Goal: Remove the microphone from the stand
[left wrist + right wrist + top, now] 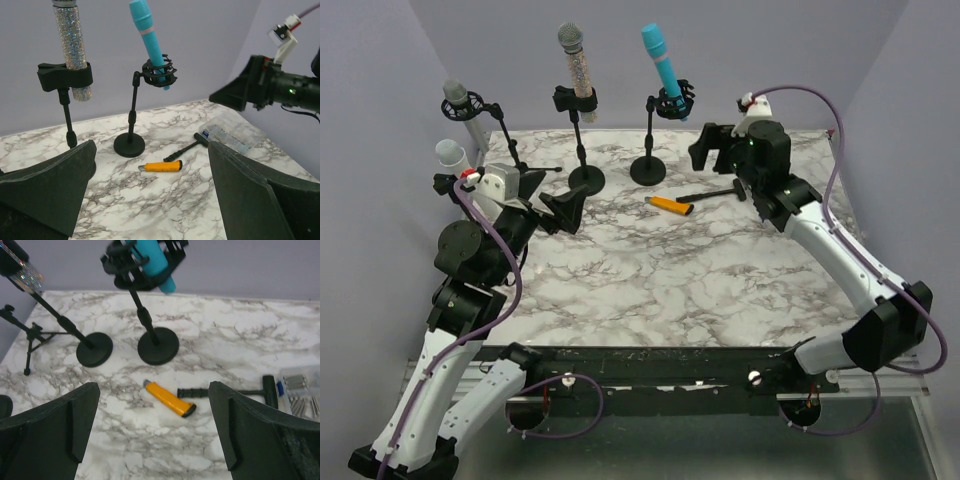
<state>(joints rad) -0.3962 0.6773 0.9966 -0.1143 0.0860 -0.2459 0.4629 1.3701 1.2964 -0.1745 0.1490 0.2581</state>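
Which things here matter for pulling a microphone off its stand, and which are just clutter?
Job: blue microphone, black shock-mount stand; glittery silver microphone, black clip stand; grey microphone, black tripod stand.
Clutter: orange utility knife; black T-handle tool; clear plastic parts box.

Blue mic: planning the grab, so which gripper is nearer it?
Right. The right gripper sits just right of the blue mic; the left gripper is farther left, past the glitter mic.

Far back on my counter [620,270], left stand [586,180] and right stand [647,170] sit side by side; the knife [669,205] lies before the right one, the T-handle tool [715,192] just right of the knife.
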